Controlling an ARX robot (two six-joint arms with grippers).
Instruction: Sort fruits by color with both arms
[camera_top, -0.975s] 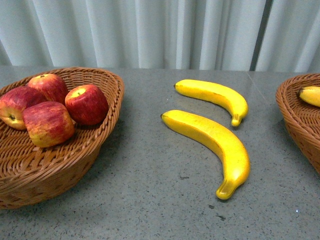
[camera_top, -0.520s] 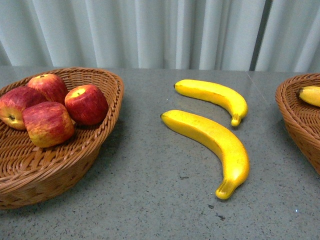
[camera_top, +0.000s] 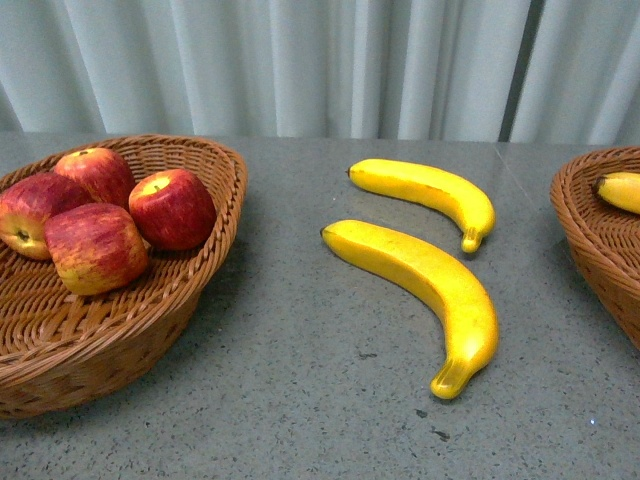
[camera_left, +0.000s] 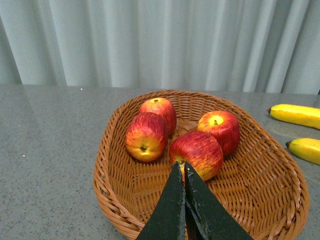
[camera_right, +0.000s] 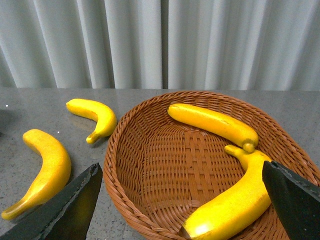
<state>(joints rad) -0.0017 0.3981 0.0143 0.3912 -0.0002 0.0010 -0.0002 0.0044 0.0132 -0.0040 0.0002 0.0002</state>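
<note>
Front view: four apples (camera_top: 172, 208) sit in the left basket (camera_top: 120, 340), left gripper (camera_left: 181, 167) pinched shut, empty, above. Two bananas (camera_top: 425, 275) lie loose on the table (camera_top: 300, 400). The right gripper (camera_right: 180, 167), jaws wide, hangs over the right basket (camera_right: 195, 150). Apples look done; next, likely, that arm reaches for a banana.

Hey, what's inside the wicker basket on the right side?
The right basket holds two bananas: a far banana against the back wall and a near banana by the front. No apples show. Its nearest corner sits behind a finger of the right gripper, unseen.
</note>
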